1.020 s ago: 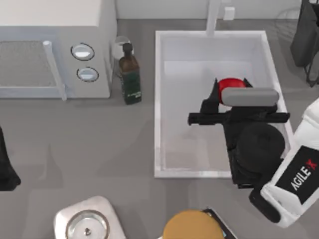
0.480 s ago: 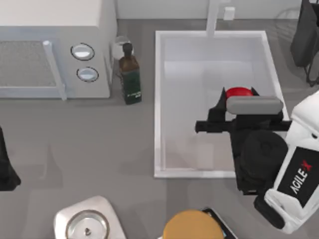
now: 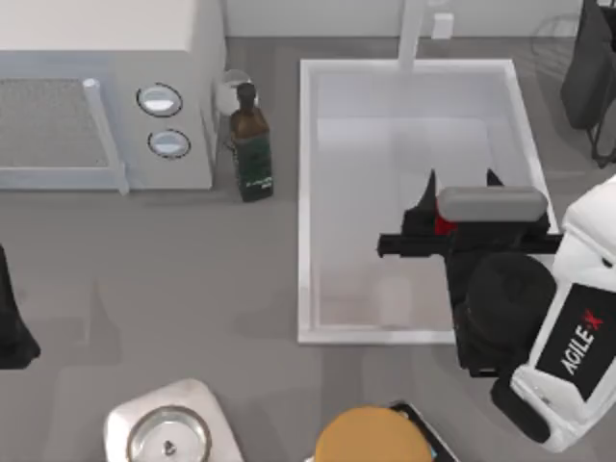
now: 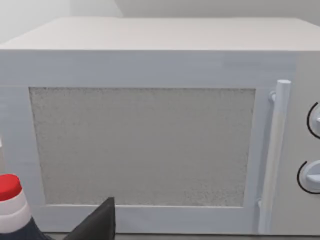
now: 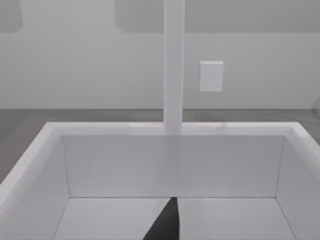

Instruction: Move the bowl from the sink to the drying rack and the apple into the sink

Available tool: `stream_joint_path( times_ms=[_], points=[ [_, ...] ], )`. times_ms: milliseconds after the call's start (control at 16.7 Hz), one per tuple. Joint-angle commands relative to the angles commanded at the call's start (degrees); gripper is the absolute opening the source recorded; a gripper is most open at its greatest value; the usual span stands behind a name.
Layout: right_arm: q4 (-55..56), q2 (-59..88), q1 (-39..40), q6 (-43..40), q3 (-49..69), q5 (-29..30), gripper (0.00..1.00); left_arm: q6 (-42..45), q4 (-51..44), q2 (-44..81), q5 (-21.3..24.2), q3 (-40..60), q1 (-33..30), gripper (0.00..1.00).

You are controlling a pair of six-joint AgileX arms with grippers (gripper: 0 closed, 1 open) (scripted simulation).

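Right pincer (image 3: 462, 183) over sink (image 3: 306, 192), right half, fingers spread apart. Apple (image 3: 443, 224) below them, mostly hidden under wrist. Left arm parked at table's left edge, facing microwave (image 4: 150, 130).

Ahead of the gripper lies the sink (image 5: 50, 165), its white walls and pale rim opening out beyond a single dark fingertip (image 5: 167, 225) at the near edge. Straight past the fingertip, the tap post (image 5: 173, 65) rises from the far rim. A small white wall plate (image 5: 211, 76) sits beside the post, farther back.
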Motion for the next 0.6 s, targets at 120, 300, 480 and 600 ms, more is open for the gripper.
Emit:
stream_joint_path(
  times_ms=[120,300,480,600],
  points=[
    [0.0,0.0,0.0,0.0,0.0,0.0,0.9,0.0,0.0,0.0,0.0,0.0,0.0,1.0],
    [0.0,0.0,0.0,0.0,0.0,0.0,1.0,0.0,0.0,0.0,0.0,0.0,0.0,1.0],
    [0.0,0.0,0.0,0.0,0.0,0.0,1.0,0.0,0.0,0.0,0.0,0.0,0.0,1.0],
    [0.0,0.0,0.0,0.0,0.0,0.0,1.0,0.0,0.0,0.0,0.0,0.0,0.0,1.0]
  ],
)
